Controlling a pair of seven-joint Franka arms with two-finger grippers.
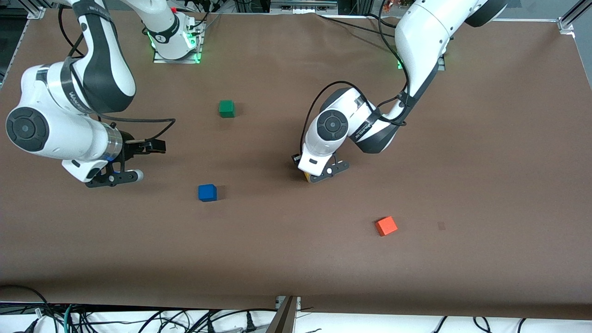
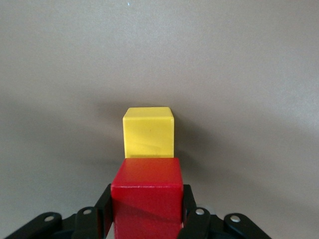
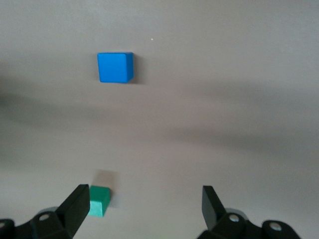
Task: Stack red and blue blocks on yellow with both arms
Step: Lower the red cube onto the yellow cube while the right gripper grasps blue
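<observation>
My left gripper (image 1: pixel 320 173) is shut on the red cube (image 2: pixel 147 199), low over the middle of the table. The yellow cube (image 2: pixel 148 133) sits on the table just under and beside the red cube; I cannot tell whether they touch. In the front view only a sliver of the yellow cube (image 1: pixel 306 177) shows under the hand, and the red cube is hidden. The blue cube (image 1: pixel 207 192) lies alone on the table and also shows in the right wrist view (image 3: pixel 115 67). My right gripper (image 1: pixel 145 161) is open and empty, above the table toward the right arm's end from the blue cube.
A green cube (image 1: pixel 226 108) lies farther from the front camera than the blue cube and also shows in the right wrist view (image 3: pixel 99 200). An orange cube (image 1: pixel 385 226) lies nearer the front camera, toward the left arm's end. The brown table (image 1: pixel 485 185) has cables along its front edge.
</observation>
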